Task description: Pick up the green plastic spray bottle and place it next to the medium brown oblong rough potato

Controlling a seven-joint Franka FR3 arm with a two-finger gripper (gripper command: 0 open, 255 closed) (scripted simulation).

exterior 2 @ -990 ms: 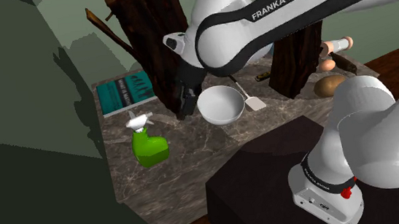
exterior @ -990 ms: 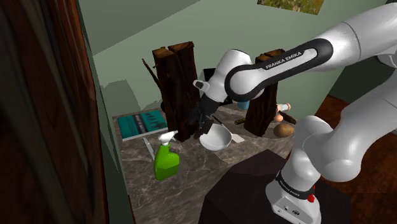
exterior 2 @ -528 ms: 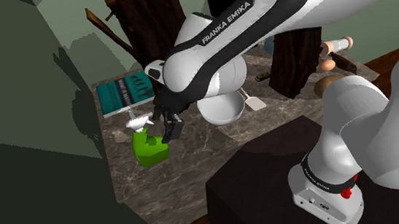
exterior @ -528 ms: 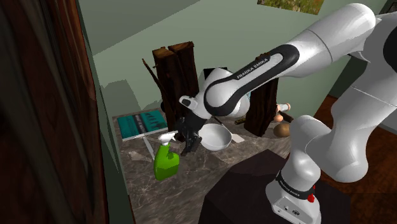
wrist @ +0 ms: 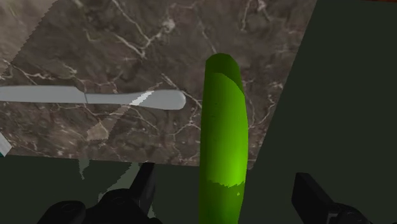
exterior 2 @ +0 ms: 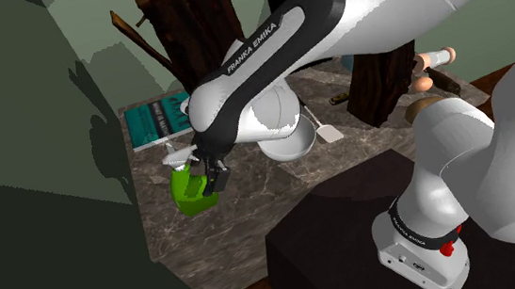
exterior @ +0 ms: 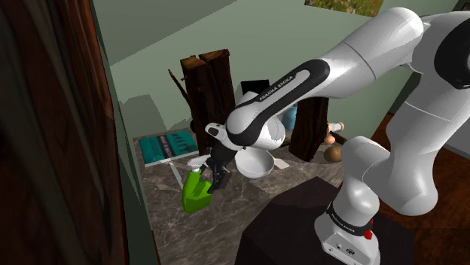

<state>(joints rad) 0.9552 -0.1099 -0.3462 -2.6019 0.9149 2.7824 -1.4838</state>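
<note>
The arm (exterior: 301,75) blocks a fair bit. The jaws cover the neck of the green spray bottle (exterior: 197,194), and the white bowl (exterior: 254,163) loses its far rim behind the elbow. The potato (exterior: 335,153) peeks out, partly covered, between the dark log (exterior: 307,143) and the arm. In the wrist view, one end of the bottle and one end of the knife (wrist: 102,97) run off the edge. The small things behind that log are too tiny to name.

Upright green spray bottle (exterior: 197,196), brown potato (exterior: 334,153) well apart
</note>
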